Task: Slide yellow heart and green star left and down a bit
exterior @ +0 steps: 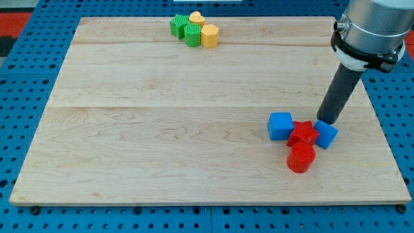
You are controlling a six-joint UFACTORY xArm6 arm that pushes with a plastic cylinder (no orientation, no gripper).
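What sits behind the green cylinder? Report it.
Behind the green cylinder, toward the view's top, sits the yellow heart; its lower part is covered. My tip is far off.

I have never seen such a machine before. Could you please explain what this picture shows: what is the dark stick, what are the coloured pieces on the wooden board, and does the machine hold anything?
There is one picture, from a single camera looking down at a wooden board. I am a robot arm ending in a straight dark rod; it cannot grasp, only push. My tip rests by the lower-right cluster, touching or almost touching the smaller blue block, next to the red star, the blue cube and the red cylinder. Near the view's top lie the green star, a green block, the yellow heart and a yellow block. Nothing is held.
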